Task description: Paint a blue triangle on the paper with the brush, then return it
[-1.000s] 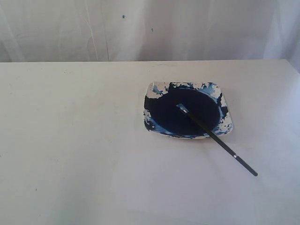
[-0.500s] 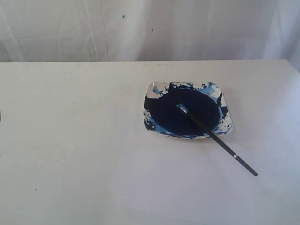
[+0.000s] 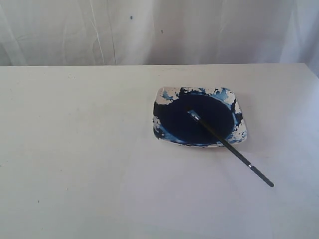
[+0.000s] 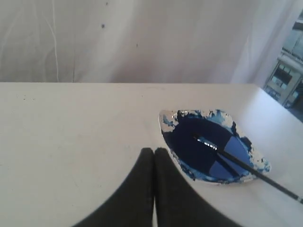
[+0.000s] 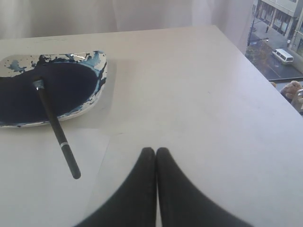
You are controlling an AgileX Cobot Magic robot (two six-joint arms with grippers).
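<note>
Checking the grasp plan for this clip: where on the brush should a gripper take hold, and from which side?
The free handle end of the brush, beyond the dish rim, from above, jaws across the shaft. Its bristles sit in the paint; the handle sticks out on the side of the right gripper.

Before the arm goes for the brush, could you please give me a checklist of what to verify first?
1. Long thin black brush free to grasp: ok, tip in the navy paint of the square white dish, handle over its rim.
2. Right pincer open: not ok, shut and empty.
3. Left pincer clear of the dish: ok, shut, apart from it.
4. Large white paper sheet unpainted: ok, no blue marks seen.
</note>
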